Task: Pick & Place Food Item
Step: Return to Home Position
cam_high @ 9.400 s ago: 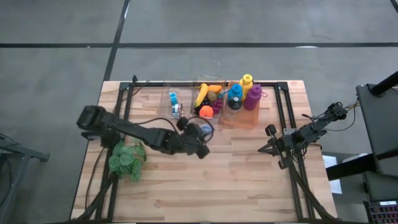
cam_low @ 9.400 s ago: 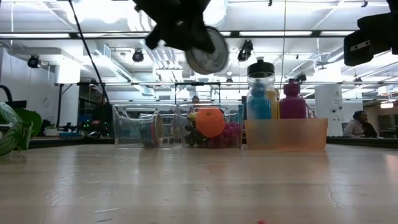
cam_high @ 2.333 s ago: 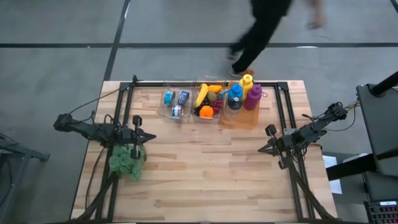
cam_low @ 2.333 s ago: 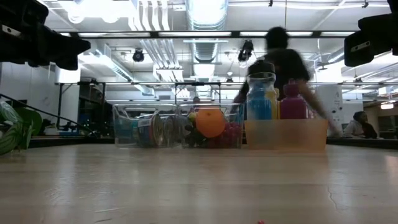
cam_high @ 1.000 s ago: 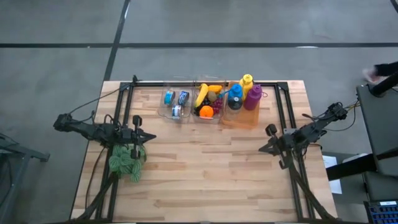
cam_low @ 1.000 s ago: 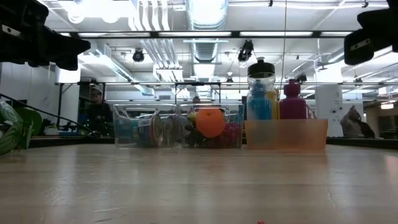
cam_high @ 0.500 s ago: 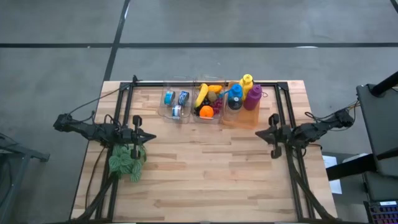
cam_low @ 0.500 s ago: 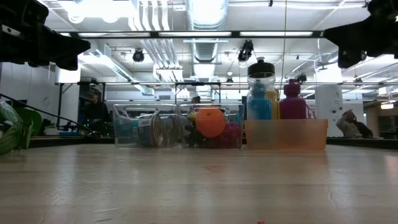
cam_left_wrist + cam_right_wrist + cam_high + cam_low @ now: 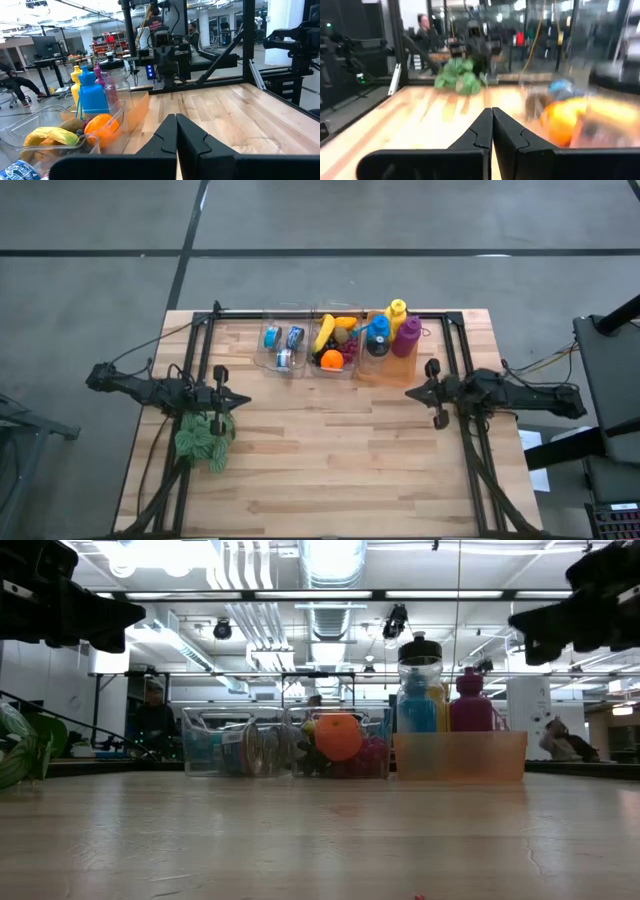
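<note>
The food lies in a clear middle bin [image 9: 335,343] at the table's far edge: an orange [image 9: 331,359], a yellow banana [image 9: 323,332] and purple grapes [image 9: 349,352]. The left wrist view shows the orange [image 9: 102,131] and banana [image 9: 52,136] too. My left gripper [image 9: 245,401] hovers shut over the table's left part, pointing right, with nothing in it. My right gripper [image 9: 409,393] hovers shut over the right part, pointing left, level with the near side of the bins, also with nothing in it. Both are shut in their wrist views [image 9: 176,131] [image 9: 492,125].
A clear bin with cans [image 9: 283,348] stands left of the food bin. An orange bin with bottles [image 9: 390,345] stands to its right. A green plant [image 9: 205,438] sits under my left arm. Bare wood [image 9: 330,450] spans the middle and near side. A person [image 9: 155,715] is in the room behind.
My right arm has swung about its base, and its gripper has moved toward the table's far edge. It has turned from slanting toward the near left to pointing straight left, and has stayed shut.
</note>
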